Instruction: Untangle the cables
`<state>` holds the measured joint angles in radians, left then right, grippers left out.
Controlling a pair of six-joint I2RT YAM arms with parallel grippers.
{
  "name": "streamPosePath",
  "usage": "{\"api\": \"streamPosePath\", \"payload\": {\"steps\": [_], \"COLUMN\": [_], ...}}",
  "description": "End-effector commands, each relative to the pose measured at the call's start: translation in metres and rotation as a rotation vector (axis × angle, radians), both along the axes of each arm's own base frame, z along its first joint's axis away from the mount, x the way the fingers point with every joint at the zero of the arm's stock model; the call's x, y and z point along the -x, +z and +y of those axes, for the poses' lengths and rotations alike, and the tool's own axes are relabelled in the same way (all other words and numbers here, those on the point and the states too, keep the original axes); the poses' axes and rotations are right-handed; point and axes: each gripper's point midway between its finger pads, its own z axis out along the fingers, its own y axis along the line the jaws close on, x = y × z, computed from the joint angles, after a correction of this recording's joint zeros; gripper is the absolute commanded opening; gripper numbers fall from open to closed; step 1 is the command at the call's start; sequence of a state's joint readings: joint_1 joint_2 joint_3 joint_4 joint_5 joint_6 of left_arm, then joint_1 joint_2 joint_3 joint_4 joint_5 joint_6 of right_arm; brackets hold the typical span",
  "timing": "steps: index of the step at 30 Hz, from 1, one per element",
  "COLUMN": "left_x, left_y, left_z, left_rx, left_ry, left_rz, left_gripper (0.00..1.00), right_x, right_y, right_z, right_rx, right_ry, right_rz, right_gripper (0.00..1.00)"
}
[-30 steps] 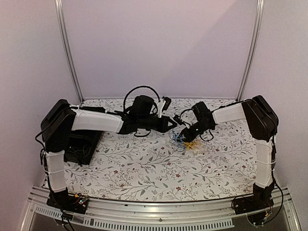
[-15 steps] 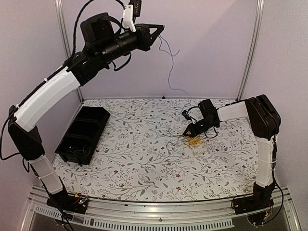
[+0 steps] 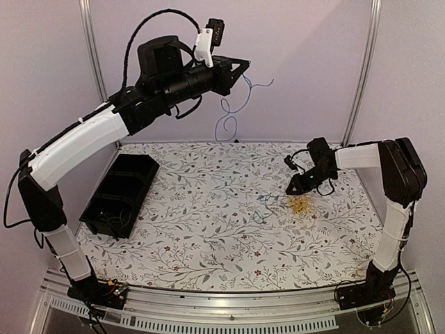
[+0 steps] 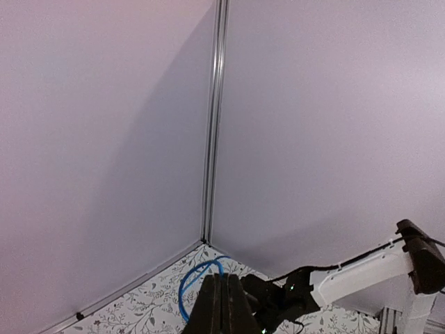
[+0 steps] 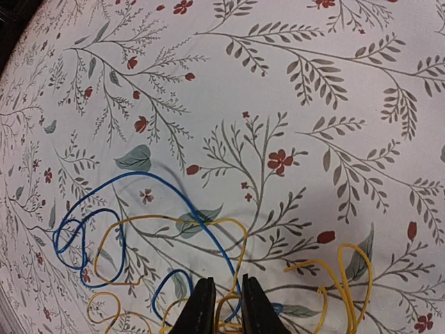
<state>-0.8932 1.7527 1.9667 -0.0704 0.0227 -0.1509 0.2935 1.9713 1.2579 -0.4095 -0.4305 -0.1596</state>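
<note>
Blue, yellow cables; floral-patterned table

**Black and White, Both Arms**

Here's the left arm: long white covers with glossy black joints between them, and a thick black cable running along it. At the wrist sits a white bracket carrying a small black camera. The left gripper is matte black, tapering to a point. Over to the right arm: same white covers, same black joints, and a thin black cable by the wrist. The right gripper shows dark, narrow fingers close up. Down at the left base, tiny coloured wires.
</note>
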Motion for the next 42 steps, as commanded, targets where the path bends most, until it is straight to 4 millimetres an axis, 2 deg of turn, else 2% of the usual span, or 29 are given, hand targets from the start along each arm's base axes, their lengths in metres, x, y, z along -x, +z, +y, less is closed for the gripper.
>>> {"api": "streamPosePath", "payload": {"steps": [1,5,9,12,14,17,25,32,42], "left_x": [-0.003,-0.003,-0.002,-0.003,-0.003,-0.002,-0.001,0.0,0.0], "left_y": [-0.067,-0.119,-0.15,-0.162,-0.165,-0.167,-0.167,-0.166,-0.168], "left_z": [-0.023,-0.035,-0.047,-0.054,-0.058,-0.063,-0.071,-0.074,-0.077], "left_rx": [-0.082,-0.116,-0.123,-0.137,-0.141,-0.153,-0.169,-0.169,-0.176], "left_ry": [-0.048,-0.094,-0.139,-0.161,-0.177,-0.206,-0.236,-0.25,-0.262], "left_rz": [0.119,0.211,0.25,0.261,0.259,0.257,0.246,0.24,0.239], "left_gripper": [0.0,0.0,0.0,0.0,0.0,0.0,0.0,0.0,0.0], "right_x": [0.02,0.036,0.051,0.053,0.048,0.039,0.032,0.019,0.021], "right_y": [0.073,0.12,0.17,0.198,0.21,0.216,0.217,0.229,0.237], "right_z": [0.002,0.005,0.018,0.029,0.035,0.043,0.061,0.061,0.063], "right_rx": [-0.071,-0.098,-0.189,-0.276,-0.318,-0.309,-0.261,-0.265,-0.295], "right_ry": [0.133,0.245,0.358,0.392,0.378,0.36,0.434,0.375,0.379], "right_rz": [-0.152,-0.329,-0.455,-0.483,-0.474,-0.5,-0.604,-0.643,-0.663], "right_gripper": [0.26,0.4,0.48,0.54,0.54,0.54,0.55,0.54,0.48]}}
